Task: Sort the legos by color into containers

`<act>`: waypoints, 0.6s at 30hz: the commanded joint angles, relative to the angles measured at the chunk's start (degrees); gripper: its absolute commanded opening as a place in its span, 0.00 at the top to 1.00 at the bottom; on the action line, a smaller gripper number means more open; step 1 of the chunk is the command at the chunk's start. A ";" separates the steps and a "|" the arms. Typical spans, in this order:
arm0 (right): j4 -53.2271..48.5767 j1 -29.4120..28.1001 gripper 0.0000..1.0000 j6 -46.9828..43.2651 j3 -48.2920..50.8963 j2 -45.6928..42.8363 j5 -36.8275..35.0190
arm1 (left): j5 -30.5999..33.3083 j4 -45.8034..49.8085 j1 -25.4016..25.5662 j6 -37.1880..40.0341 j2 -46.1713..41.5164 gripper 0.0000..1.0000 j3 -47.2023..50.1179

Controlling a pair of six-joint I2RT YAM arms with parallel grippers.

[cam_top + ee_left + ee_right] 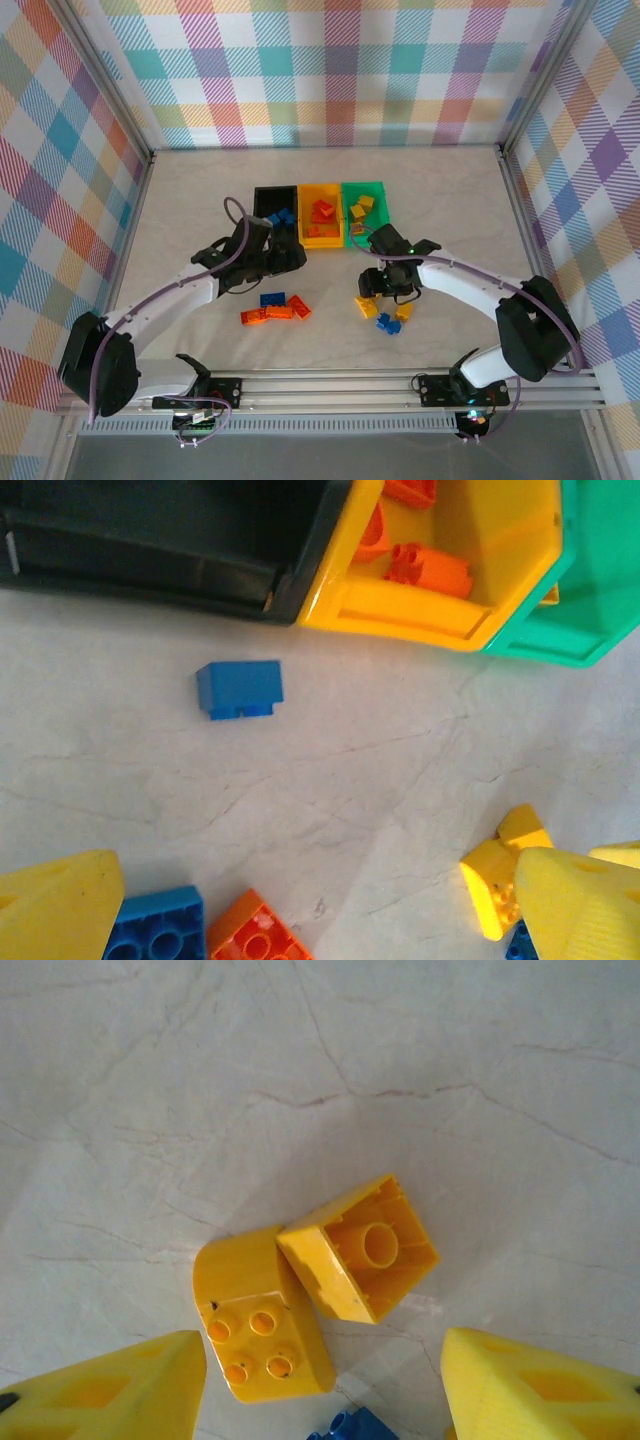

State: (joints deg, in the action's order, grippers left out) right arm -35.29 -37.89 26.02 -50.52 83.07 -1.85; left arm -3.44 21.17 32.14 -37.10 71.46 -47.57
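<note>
Three joined containers stand mid-table: black (262, 203), yellow-orange (322, 236) and green (378, 200). Blue legos (283, 217) lie in the black one, orange legos (322, 210) in the middle one, yellow legos (362, 206) in the green one. My left gripper (320, 920) hangs open and empty just in front of the bins. A single blue brick (240, 689) lies on the table before the black bin (170, 550). My right gripper (320, 1390) is open, low over two touching yellow bricks: a rounded one (262, 1325) between its fingers and an upturned one (365, 1250) just beyond.
Loose blue (272, 299) and orange (279, 312) bricks lie left of centre near the front. Yellow (403, 312) and blue (383, 322) bricks lie by the right gripper (372, 292). A blue brick (355, 1427) sits just in front of the rounded yellow one. Checked walls enclose the table.
</note>
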 commanded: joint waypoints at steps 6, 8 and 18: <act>-1.55 -6.55 0.34 0.90 0.46 3.46 1.28 | 1.49 0.24 0.12 -1.88 -7.11 0.00 4.86; -1.16 -7.42 0.36 1.81 0.04 5.20 -0.04 | 1.69 0.65 0.12 -1.78 -7.30 0.00 4.95; 0.32 -10.00 0.45 2.86 -0.80 10.80 -5.58 | 3.39 2.39 0.03 -1.33 -8.71 0.00 4.80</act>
State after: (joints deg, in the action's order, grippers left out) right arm -35.53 -47.22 28.10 -50.43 92.27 -5.65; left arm -1.41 22.41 32.12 -38.17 63.88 -43.31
